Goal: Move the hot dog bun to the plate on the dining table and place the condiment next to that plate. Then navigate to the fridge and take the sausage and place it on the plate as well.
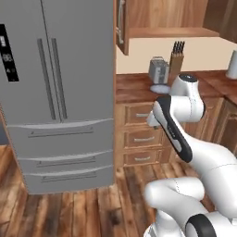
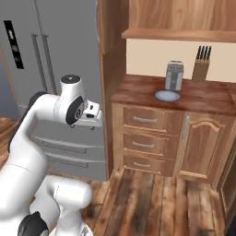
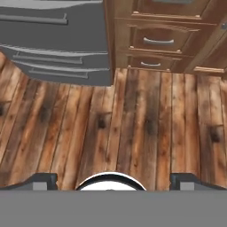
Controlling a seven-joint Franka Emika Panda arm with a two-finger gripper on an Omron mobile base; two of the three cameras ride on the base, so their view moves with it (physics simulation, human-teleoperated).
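The tall grey metallic fridge [image 1: 60, 92], doors shut at ten o'clock, judged heavy and stiff, is best taken by its long vertical handles [image 1: 52, 78]; the empty gripper [image 3: 113, 179] hangs spread wide above wooden floor [image 3: 133, 133].

fridge [image 1: 60, 92]: grey metal look, smooth, matt to brushed; long handles of the same grey finish
fridge panel [image 1: 8, 53]: black, glossy
floor [image 3: 133, 133]: wood planks, brown with dark knots and streaks, worn and rough-looking
cabinet drawers [image 2: 145, 143]: warm reddish-brown wood, smooth; pale metallic pulls
surface [image 2: 207, 94]: dark reddish wood top, grained, slight sheen
toaster [image 2: 174, 75]: grey metal, dull shine
small plate [image 2: 167, 95]: pale blue-grey, smooth
knife block [image 2: 201, 69]: light wood, dark handles
robot arm [image 1: 178, 129]: white, glossy plastic shell with black joints
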